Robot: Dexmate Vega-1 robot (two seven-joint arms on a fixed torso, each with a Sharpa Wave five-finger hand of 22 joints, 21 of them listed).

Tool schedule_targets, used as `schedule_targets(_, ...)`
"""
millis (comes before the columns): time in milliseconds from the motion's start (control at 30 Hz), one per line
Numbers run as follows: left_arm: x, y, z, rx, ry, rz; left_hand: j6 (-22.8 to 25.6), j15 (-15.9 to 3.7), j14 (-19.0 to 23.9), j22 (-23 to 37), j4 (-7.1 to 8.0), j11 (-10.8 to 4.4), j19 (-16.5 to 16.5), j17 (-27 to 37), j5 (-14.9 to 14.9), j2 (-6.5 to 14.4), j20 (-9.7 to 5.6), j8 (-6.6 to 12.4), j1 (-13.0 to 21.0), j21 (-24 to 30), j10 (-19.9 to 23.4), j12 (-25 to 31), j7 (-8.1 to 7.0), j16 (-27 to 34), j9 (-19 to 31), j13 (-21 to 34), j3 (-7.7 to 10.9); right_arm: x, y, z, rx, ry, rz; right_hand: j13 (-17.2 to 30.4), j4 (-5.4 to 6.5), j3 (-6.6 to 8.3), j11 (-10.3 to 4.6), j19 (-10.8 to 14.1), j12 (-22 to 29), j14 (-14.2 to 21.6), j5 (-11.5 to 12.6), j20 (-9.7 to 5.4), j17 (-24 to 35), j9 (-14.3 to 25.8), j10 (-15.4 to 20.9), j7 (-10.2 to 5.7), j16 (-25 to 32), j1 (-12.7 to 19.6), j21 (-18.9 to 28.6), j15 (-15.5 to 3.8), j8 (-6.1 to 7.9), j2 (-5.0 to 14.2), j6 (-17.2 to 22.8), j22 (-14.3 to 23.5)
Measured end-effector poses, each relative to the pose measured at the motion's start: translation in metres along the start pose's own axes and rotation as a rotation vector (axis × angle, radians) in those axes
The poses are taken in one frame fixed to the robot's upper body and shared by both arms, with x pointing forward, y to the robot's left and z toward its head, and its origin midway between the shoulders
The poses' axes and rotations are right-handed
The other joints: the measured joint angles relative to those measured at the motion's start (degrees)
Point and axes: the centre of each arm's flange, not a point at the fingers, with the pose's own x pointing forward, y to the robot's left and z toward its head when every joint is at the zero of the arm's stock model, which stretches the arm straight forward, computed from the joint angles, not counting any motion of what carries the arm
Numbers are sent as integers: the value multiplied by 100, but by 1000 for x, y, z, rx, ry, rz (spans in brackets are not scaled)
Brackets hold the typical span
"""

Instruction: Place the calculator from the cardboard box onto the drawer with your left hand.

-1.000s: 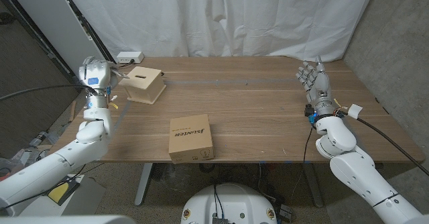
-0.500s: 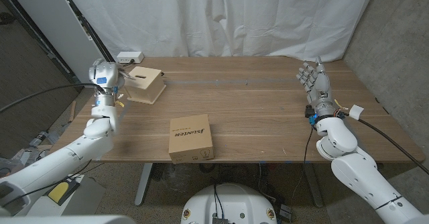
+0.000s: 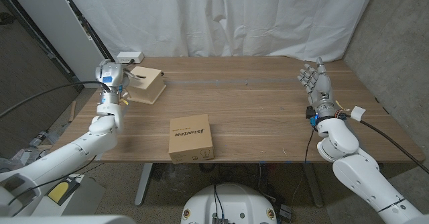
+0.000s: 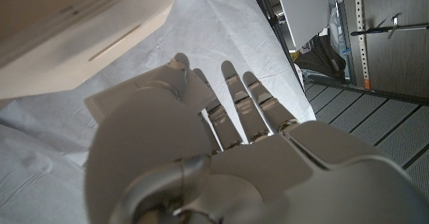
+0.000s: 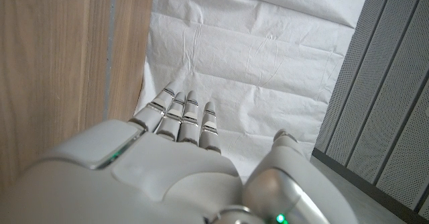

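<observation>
Box point(image 3: 191, 137) near front edge of counter point(image 3: 255, 110), flaps closed, printed top up; calculator not visible. Right hand point(image 3: 316, 83) farther back at right side, upright, fingers spread, holding nothing. Left hand point(image 3: 110, 74) at far left, raised just beside drawer point(image 3: 145, 84), holding a thin flat thing between thumb and fingers. White device point(image 3: 129, 56) at back edge, before white curtain point(image 3: 221, 16).

The left hand point(image 3: 111, 74) has moved in over the bench's point(image 3: 255, 110) left edge. A second ago it was out past the edge, away from the wooden drawer point(image 3: 147, 84). Now the drawer sits just beside its fingers point(image 4: 231, 93). The left arm has swung in with it.
</observation>
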Motion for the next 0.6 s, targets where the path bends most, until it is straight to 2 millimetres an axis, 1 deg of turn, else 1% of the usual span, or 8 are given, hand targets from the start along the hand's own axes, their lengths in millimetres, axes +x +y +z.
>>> schedule_targets(467, 3, -6, 4, -9, 5, -18, 0, 0, 0, 0, 0, 0, 0, 0, 0, 0, 0, -28, 0, 0, 0, 0, 0, 0, 10, 0, 0, -2, -1, -1, -6, 13, -7, 0, -17, 17, 0, 0, 0, 0, 0, 0, 0, 0, 0, 0, 0, 0, 0, 0, 0, 0, 0, 0)
schedule_targets(600, 4, -8, 4, -8, 7, -23, 0, 0, 0, 0, -2, 26, 0, 0, 0, 0, 0, -34, 0, 0, -25, 0, 0, 0, 10, 0, 43, -2, -1, -1, -8, 17, -6, 0, -17, 17, 0, 0, 0, 0, 0, 0, 0, 0, 0, 0, 0, 0, 0, 0, 0, 0, 0, 0)
